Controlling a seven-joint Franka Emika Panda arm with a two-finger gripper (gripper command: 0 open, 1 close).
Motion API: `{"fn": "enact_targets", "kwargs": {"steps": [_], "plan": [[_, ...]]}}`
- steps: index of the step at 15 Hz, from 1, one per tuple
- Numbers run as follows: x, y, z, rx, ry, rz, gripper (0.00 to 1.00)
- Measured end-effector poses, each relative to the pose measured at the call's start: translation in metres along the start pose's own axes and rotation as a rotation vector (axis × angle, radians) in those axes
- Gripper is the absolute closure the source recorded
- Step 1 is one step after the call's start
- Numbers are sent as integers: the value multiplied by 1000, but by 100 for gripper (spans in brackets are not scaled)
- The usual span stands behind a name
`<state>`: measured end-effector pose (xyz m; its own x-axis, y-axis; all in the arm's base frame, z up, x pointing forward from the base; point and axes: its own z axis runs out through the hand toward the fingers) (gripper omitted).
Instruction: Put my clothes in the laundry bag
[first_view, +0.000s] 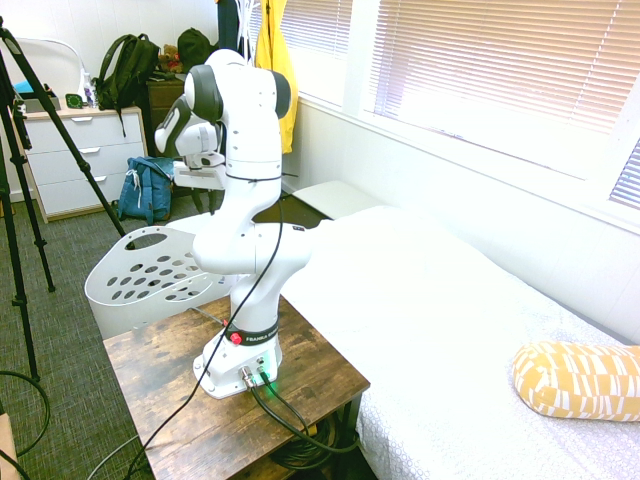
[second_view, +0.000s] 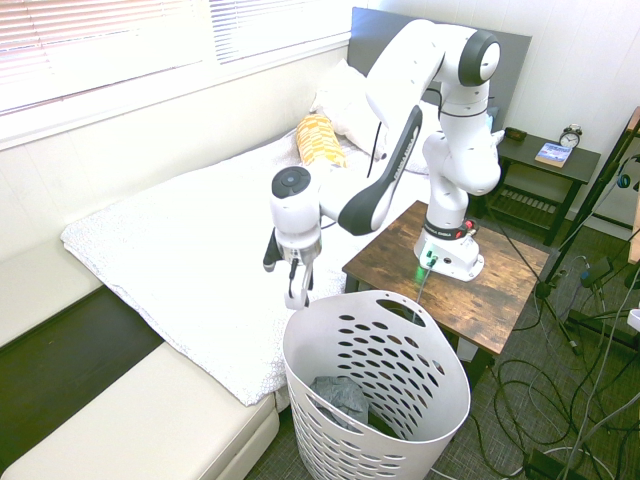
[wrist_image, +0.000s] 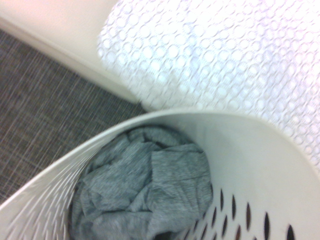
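I see the clothes (second_view: 342, 398) lying crumpled at the bottom of the laundry bag (second_view: 420, 395), a white basket with oval holes; nothing else shows inside it. The wrist view confirms grey fabric bunched low against the wall.

The gripper (second_view: 297, 296) hangs just above the basket's rim on the bed side, pointing down. Its fingers (second_view: 303, 290) look slightly parted and hold nothing, though from this angle I cannot judge the gap well.

The basket stands on the carpet, touching the corner of the wooden table (second_view: 500, 285) and just beside the white bed (second_view: 170, 255). Open air lies over its mouth.

Black-banded lettering on the arm's base (first_view: 250, 335) is too small to read.
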<state>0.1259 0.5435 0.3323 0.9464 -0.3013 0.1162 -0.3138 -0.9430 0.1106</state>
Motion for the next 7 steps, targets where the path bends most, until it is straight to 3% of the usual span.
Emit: {"fn": "enact_targets", "kwargs": {"steps": [4,7], "plan": [[101,10,8,-22,51,92,0],[181,59,12,-54,74,179,0]]}}
